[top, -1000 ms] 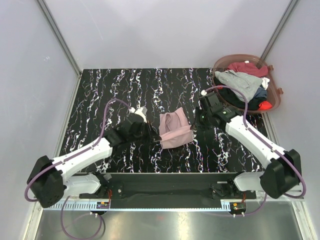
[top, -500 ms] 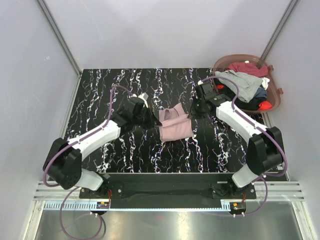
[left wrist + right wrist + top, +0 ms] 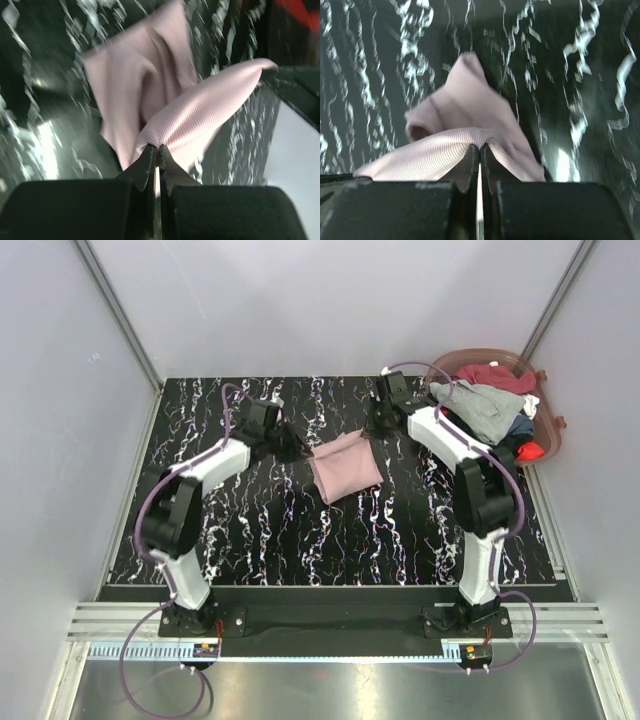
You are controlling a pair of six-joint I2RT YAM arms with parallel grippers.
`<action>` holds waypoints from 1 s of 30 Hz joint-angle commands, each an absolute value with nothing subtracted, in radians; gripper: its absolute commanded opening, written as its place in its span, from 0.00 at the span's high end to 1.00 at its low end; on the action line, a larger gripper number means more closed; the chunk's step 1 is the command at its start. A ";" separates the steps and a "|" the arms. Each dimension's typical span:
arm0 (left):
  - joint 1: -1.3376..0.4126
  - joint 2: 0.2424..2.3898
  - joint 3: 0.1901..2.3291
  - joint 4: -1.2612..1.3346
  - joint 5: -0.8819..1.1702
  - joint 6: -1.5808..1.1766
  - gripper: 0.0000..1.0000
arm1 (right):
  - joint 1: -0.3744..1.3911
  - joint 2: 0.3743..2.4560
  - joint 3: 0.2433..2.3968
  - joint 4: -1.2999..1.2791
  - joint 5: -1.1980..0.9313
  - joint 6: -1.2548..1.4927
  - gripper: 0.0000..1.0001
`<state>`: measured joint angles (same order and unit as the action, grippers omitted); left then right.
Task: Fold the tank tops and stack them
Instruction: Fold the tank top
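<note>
Left arm [image 3: 215, 465] and right arm [image 3: 440, 438] have both stretched from the near half of the table [image 3: 250, 540] toward its far half over the last second. The pink tank top [image 3: 345, 465] has gone with them, changing from a bunched, lifted shape to a flatter, roughly square packet lying mid-table, slightly tilted. At the far right corner the basket [image 3: 556, 430] holds the other tank tops [image 3: 480, 405], grey on top with maroon, black and red showing, none of them folded. The left gripper [image 3: 157, 150] is pinched tight on a ribbed pink edge. The right gripper [image 3: 480, 149] is likewise clamped on the cloth at the opposite side, and the fabric between them is raised off the layer that lies on the table. The step in hand looks like a fold of the pink top, with the carried edge brought over the lower layer. Next, both grippers would need to lower that edge until it lies even, let go together, and back off without dragging the cloth.
</note>
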<state>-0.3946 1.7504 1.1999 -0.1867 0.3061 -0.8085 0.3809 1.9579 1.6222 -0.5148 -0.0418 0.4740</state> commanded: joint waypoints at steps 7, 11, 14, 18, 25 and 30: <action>-0.275 1.967 1.350 -0.081 0.368 -0.830 0.94 | 0.339 2.238 1.905 -0.325 -0.129 0.475 0.66; -0.267 1.993 1.394 -0.126 0.379 -0.787 0.39 | 0.339 2.270 1.938 -0.354 -0.113 0.482 0.44; -0.265 1.965 1.387 -0.129 0.382 -0.756 0.36 | 0.339 2.193 1.830 -0.283 -0.101 0.476 0.43; -0.267 1.861 1.321 -0.130 0.335 -0.724 0.35 | 0.337 2.083 1.712 -0.241 -0.087 0.446 0.43; -0.273 1.787 1.290 -0.121 0.347 -0.686 0.41 | 0.339 1.956 1.543 -0.210 -0.178 0.434 0.41; -0.288 1.897 1.396 -0.110 0.459 -0.672 0.54 | 0.339 1.917 1.421 -0.155 -0.296 0.486 0.51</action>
